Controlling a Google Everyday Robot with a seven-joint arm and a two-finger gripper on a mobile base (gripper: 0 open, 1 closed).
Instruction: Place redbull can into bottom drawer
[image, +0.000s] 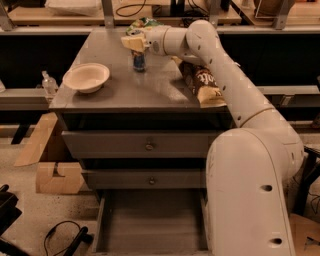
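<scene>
At back of cabinet (125, 92) top: can (139, 61) upright, between bowl & chip bag, apart from both.
Gripper (134, 43): at the can's upper end in the image; around it, just touching or clear of it, can't tell which.
Grip state: can't tell.
Arm (225, 80): reaches in from lower right, crosses over chip bag.
Bowl (86, 77): pale, front-left of top, upright.
Chip bag (202, 84): brown, lying flat on right side of top, partly under arm.
Green bag (143, 23): at far edge, behind gripper.
Btm drawer (150, 225): pulled out at floor level, grey floor showing; well below & in front of can.
Upper fronts (115, 145): two, closed, one knob each.
Floor, left: cardboard (42, 160) beside cabinet; small bottle (48, 84) on ledge.
</scene>
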